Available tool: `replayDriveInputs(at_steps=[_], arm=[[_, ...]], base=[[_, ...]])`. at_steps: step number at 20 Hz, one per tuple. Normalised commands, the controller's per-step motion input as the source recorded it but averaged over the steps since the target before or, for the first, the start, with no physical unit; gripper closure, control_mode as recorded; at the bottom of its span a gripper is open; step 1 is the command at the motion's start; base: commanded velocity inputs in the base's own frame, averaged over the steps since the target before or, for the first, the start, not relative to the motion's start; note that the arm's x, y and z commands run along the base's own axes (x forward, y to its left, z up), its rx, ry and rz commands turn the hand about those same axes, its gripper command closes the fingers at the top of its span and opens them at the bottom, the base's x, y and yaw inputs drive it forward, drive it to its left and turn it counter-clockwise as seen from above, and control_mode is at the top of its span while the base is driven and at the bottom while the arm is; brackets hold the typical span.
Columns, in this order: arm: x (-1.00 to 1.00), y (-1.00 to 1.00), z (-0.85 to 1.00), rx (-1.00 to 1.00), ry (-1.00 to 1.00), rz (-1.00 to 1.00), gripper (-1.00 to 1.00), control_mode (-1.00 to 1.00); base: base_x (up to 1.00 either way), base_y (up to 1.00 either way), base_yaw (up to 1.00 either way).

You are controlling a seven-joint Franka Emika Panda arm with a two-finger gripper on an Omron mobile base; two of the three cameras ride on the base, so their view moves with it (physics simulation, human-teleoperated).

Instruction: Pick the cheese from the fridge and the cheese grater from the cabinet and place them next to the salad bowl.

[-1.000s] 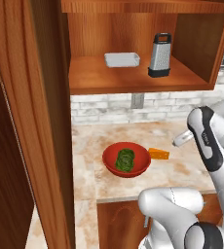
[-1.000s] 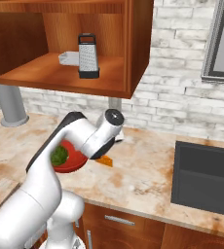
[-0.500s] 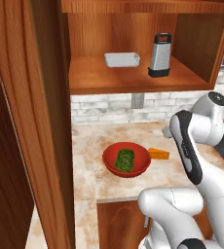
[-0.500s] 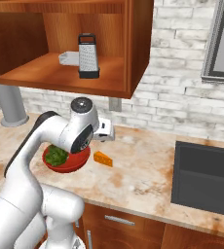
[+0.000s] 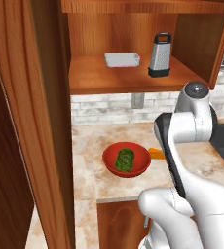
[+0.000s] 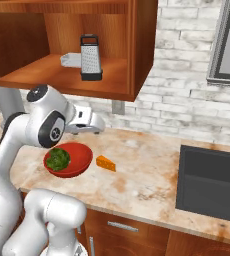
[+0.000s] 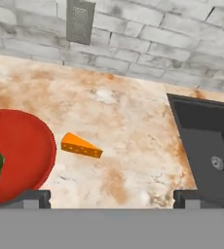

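The orange cheese (image 6: 105, 163) (image 7: 81, 146) lies on the counter just right of the red salad bowl (image 6: 79, 159) (image 5: 139, 165) (image 7: 21, 151), a small gap between them. The silver cheese grater (image 5: 159, 55) (image 6: 90, 57) stands upright on the open shelf of the wooden cabinet (image 5: 119, 80) (image 6: 62, 77). My gripper (image 6: 97, 128) (image 7: 110, 199) hovers to the right of the bowl, well below the shelf. Its fingertips (image 7: 33, 198) stand wide apart, open, with nothing between them. In the left base view my arm covers part of the cheese (image 5: 157, 153).
A white tray (image 5: 121, 59) sits on the shelf left of the grater. A dark sink (image 6: 212, 182) (image 7: 209, 146) is set into the counter at the right. A wall outlet (image 7: 80, 22) is on the brick wall. The open cabinet door (image 5: 41, 121) stands at the left.
My hand has lifted away from the cheese and swung up and back. The cheese stays on the counter beside the bowl. The gripper stays open.
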Motion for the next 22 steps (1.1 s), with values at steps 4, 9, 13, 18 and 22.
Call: replayDriveInputs(at_steps=[4,9,13,18,22], arm=[[-0.41,0.51,0.86,-0.06,-0.26,-0.28,-1.0,-1.0],[-0.31,0.45,0.84,-0.05,-0.3,-0.26,-1.0,-1.0],[-0.22,0.32,0.82,-0.04,-0.3,-0.23,-1.0,-1.0],[-0.02,0.09,0.85,0.0,-0.31,-0.16,-1.0,-1.0],[0.0,0.0,0.74,0.0,-0.26,-0.07,-1.0,-1.0]], base=[[0.0,0.0,0.0],[0.0,0.0,0.0],[0.0,0.0,0.0],[0.0,0.0,0.0],[0.0,0.0,0.0]])
